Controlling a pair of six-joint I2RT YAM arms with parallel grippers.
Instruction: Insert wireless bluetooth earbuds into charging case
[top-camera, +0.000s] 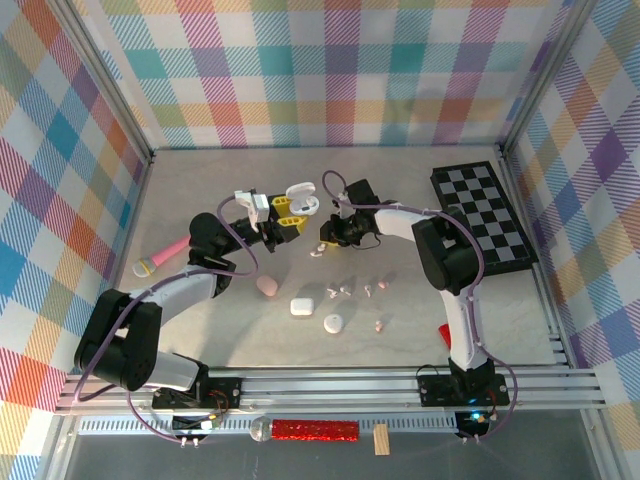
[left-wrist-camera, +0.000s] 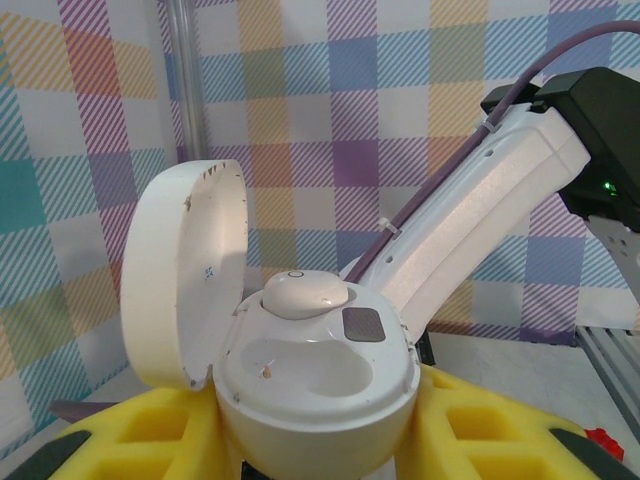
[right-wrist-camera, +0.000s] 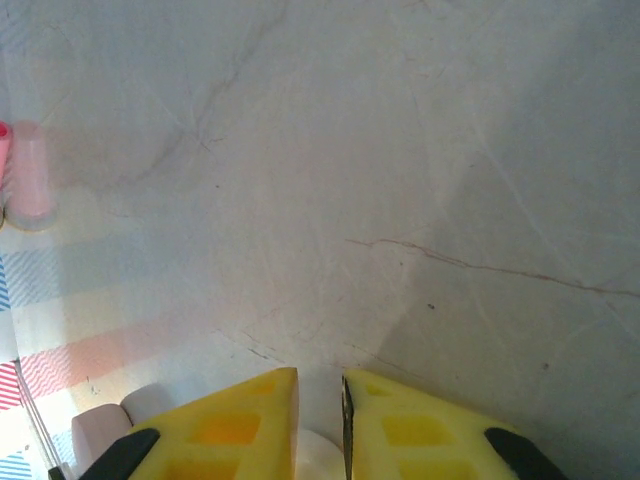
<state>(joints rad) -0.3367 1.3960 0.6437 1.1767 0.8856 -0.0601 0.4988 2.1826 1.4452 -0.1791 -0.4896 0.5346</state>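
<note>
Between right jaws, perhaps an earbud (right-wrist-camera: 319, 457)

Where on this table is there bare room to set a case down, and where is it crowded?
Bare: the back strip along the wall, left of the checkerboard mat; the near-right corner beside the red block. Crowded: the centre, around the earbuds and closed cases.

Top external: you look steeply down from above and behind both arm bases over the whole table (top-camera: 200, 200). Left wrist: level, facing the plaid wall (left-wrist-camera: 400, 100), very near the open charging case (left-wrist-camera: 320, 390) in the left gripper (left-wrist-camera: 318, 455). Right wrist: close, tilted down past the right gripper (right-wrist-camera: 320, 420) onto tabletop. Shared with your top view: case, tabletop.
</note>
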